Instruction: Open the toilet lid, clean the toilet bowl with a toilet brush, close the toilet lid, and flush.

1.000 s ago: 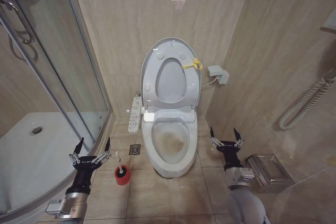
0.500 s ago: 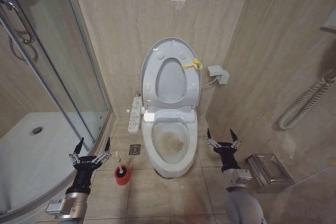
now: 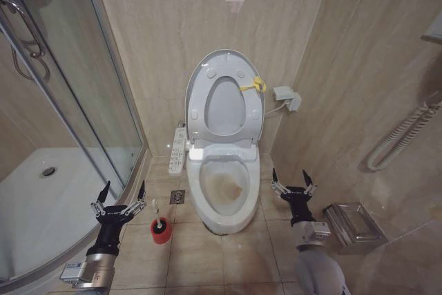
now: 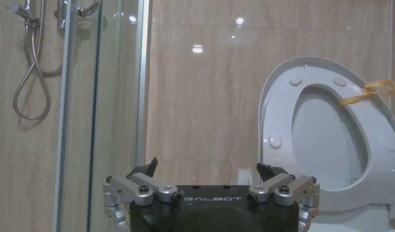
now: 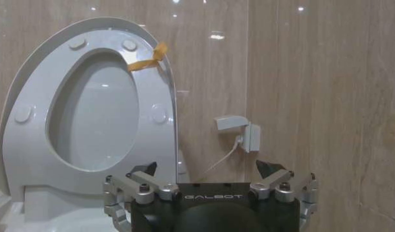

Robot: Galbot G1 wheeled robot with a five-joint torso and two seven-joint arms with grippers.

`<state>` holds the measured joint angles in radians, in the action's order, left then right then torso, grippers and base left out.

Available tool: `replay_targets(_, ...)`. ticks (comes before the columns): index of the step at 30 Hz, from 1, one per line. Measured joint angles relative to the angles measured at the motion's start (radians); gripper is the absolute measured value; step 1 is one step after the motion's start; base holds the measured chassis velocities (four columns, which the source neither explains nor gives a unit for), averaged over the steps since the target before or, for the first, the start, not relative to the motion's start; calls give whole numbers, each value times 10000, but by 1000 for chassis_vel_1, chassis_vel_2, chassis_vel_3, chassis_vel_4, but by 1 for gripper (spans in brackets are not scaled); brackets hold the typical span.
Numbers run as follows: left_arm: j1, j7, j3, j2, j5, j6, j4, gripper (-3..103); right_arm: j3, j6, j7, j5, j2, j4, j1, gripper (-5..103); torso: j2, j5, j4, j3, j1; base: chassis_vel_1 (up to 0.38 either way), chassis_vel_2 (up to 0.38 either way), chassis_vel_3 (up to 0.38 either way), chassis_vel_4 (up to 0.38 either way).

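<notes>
Your left gripper (image 3: 122, 193) is hovering low over the floor tiles with its fingers spread wide and nothing between them, seen from the head camera. The toilet brush (image 3: 159, 226) is standing in its red holder just beside that gripper, a little to its right and nearer the robot. Your right gripper (image 3: 289, 178) is also hanging with its fingers spread and empty, off the right flank of the toilet bowl (image 3: 222, 193), close to it but not touching. The bowl is sitting between your two grippers, its stained inside showing. The toilet lid (image 3: 224, 94) is standing upright against the wall beyond both grippers, with the seat (image 3: 224, 132) raised against it and a yellow tie (image 3: 255, 86) on its right edge. A white button panel (image 3: 177, 150) is running along the bowl's left side, ahead of your left gripper.

From the left wrist, you are looking over the spread fingers (image 4: 143, 170) at the glass shower door (image 4: 101, 116) and the beige wall, with the raised lid (image 4: 332, 135) off to one side ahead.

From the right wrist, your open fingers (image 5: 268, 169) are pointing at the wall; the upright lid (image 5: 88, 106) is ahead, and a small wall box (image 5: 239, 131) with a cable is ahead too.
</notes>
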<state>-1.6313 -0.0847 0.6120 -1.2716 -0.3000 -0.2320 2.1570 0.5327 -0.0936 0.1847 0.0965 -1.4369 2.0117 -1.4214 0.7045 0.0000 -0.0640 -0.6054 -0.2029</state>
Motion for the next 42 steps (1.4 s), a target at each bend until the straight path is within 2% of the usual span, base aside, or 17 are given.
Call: replay_targets(42,0,0,0,0,0,0,0,100,-1,9,9,23,3,-12,8,100,0,0,0,0,0,0,0,0,0)
